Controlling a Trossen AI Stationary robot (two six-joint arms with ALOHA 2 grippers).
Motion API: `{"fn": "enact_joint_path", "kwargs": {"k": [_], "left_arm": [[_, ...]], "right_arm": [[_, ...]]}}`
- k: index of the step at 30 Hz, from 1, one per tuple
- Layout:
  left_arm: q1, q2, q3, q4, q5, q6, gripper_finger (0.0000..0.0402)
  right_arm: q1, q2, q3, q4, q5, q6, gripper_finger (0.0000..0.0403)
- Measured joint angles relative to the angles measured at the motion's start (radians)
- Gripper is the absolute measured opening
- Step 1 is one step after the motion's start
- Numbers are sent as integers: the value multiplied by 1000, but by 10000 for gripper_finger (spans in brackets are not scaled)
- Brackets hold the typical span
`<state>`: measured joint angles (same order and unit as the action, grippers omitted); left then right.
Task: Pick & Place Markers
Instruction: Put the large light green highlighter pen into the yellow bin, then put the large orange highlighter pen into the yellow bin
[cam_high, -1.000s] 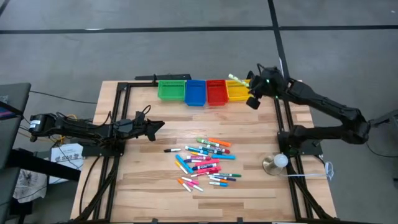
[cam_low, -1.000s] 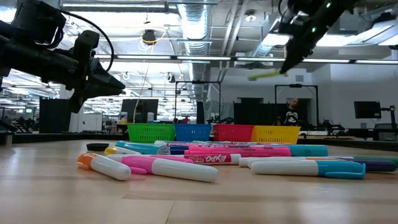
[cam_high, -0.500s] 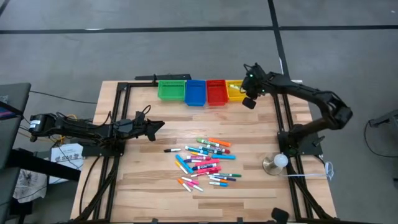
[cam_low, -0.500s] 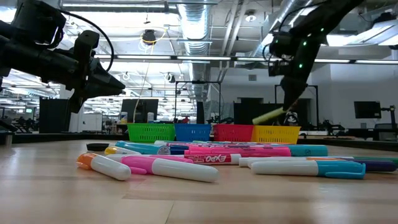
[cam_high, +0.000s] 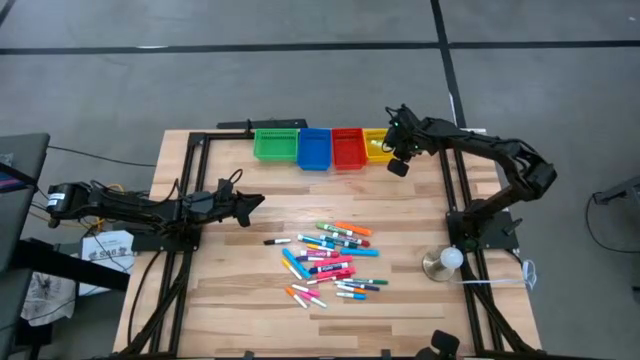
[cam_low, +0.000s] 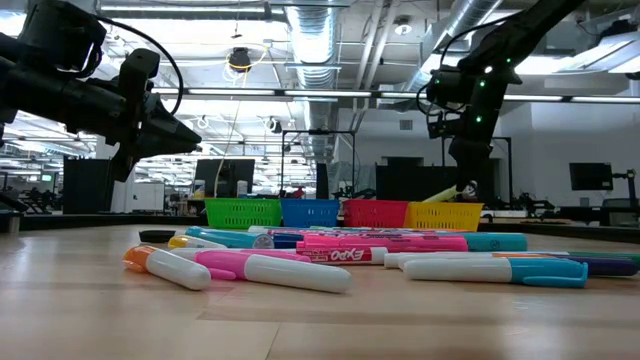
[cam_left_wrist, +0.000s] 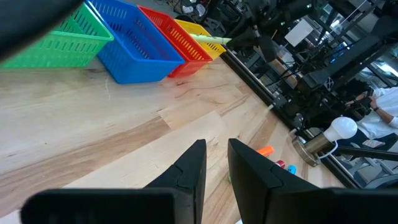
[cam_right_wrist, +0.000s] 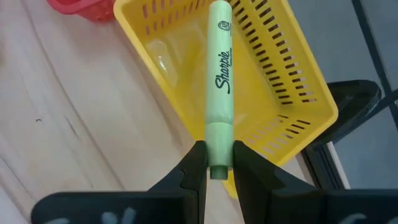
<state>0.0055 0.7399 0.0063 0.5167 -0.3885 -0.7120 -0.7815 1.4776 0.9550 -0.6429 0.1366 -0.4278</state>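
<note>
High view: your right gripper (cam_high: 393, 143) sits over the yellow bin (cam_high: 379, 149), last in the row after the green bin (cam_high: 274, 145), blue bin (cam_high: 314, 148) and red bin (cam_high: 347, 148). The remaining markers (cam_high: 330, 262) lie scattered mid-table. Your left gripper (cam_high: 255, 203) hangs well apart from them.

Low view: the yellow-green marker (cam_low: 444, 193) tilts down into the yellow bin.

Left wrist view: the fingers (cam_left_wrist: 193, 163) stand nearly together, holding nothing.

Right wrist view: the fingers (cam_right_wrist: 198, 163) are clamped on the marker's end, the barrel above the bin's interior.
</note>
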Motion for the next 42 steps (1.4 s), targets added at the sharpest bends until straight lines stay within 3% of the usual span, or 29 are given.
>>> {"fn": "enact_joint_path", "kwargs": {"k": [16, 33, 42], "left_arm": [[0, 0, 0, 0, 0, 0, 66], [0, 0, 0, -1, 0, 0, 66], [0, 0, 0, -1, 0, 0, 66]], "right_arm": [[0, -4, -1, -1, 57, 0, 171], [10, -217, -1, 0, 46, 8, 135], [108, -329, -1, 0, 44, 9, 134]]}}
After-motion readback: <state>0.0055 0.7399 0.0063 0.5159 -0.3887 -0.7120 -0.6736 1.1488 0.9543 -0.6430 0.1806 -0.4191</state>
